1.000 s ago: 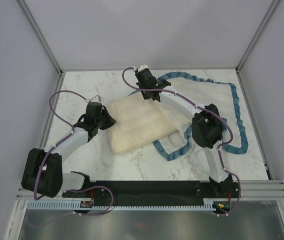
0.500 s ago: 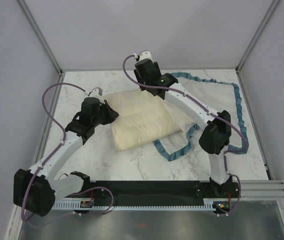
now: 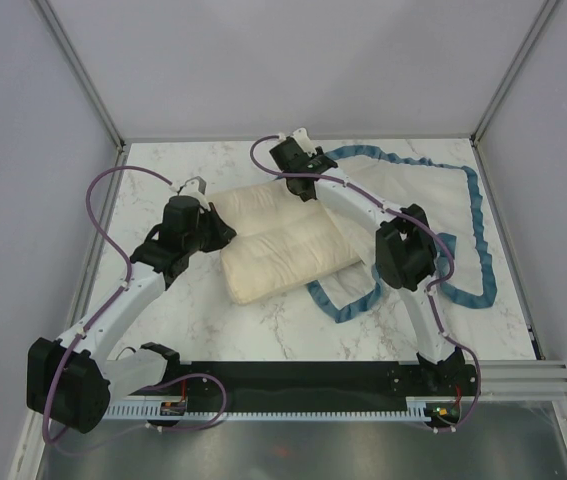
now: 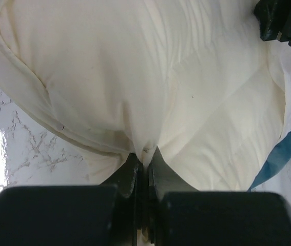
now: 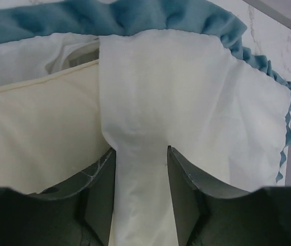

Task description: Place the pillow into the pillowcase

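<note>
Desk (image 3: 163, 170): white marble-look top; both arm bases sit at its 6 o'clock edge.
Left gripper (image 4: 142, 155): reaches in from 7 o'clock to the pillow's 9 o'clock side. Its jaws are pressed together, pinching a small fold of the cream cloth.
Pillow (image 3: 281, 243): plump and cream, with faint quilted lines. It lies near the middle of the desk, with its 9 o'clock side held up by the left gripper and its 8 o'clock corner over bare marble. Its 3 o'clock end meets the open mouth of the cover; how far inside it sits I cannot tell.
Pillowcase (image 3: 418, 195): spread flat from 1 to 4 o'clock of the pillow, with its plain white inside facing up.
Ruffle (image 3: 473, 215): blue frill running round the edge of the cover. One loop of it lies on the desk at the pillow's 5 o'clock corner.
Right gripper (image 5: 141, 171): lies over the pillow's 12 o'clock edge, where the cover begins. Its jaws are spread, and a band of the white cloth runs between the two fingers (image 5: 182, 192). The cream pillow shows just to one side of them and the blue frill beyond.
</note>
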